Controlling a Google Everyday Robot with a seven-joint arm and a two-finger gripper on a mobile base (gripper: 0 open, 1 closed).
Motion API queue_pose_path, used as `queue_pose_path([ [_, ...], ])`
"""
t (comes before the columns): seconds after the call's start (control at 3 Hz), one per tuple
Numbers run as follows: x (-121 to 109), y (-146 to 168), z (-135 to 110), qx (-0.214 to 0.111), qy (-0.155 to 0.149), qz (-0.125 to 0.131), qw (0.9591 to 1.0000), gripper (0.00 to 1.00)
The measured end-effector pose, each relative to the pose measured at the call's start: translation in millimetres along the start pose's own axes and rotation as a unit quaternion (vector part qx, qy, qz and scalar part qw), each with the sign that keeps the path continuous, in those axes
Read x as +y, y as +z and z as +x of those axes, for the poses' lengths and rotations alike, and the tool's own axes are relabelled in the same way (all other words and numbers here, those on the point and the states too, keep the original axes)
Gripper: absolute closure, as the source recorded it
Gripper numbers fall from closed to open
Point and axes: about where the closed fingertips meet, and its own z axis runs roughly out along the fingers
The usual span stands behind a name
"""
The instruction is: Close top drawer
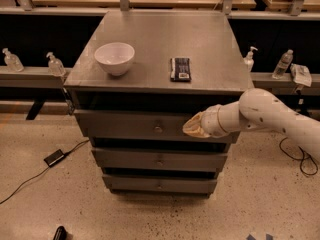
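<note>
The top drawer (130, 125) is a wide grey metal drawer with a small round knob (158, 129). It stands pulled out a little from the grey cabinet (165, 39), with a dark gap above its front. My gripper (192, 127) comes in from the right on a white arm (270, 116). Its tan tip rests against the drawer front, just right of the knob.
A white bowl (114, 58) and a black flat packet (180, 68) lie on the cabinet top. Two more knobbed drawers (160, 160) sit below. Bottles (55, 64) stand on the ledges at left and right. A black cable and adapter (54, 157) lie on the floor at left.
</note>
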Motion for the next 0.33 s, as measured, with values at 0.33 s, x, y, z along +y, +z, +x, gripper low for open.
queue_pose_path([
  [0.33,37.5,-31.6,-12.9,-0.023,-0.029,0.029,0.9989,1.0],
])
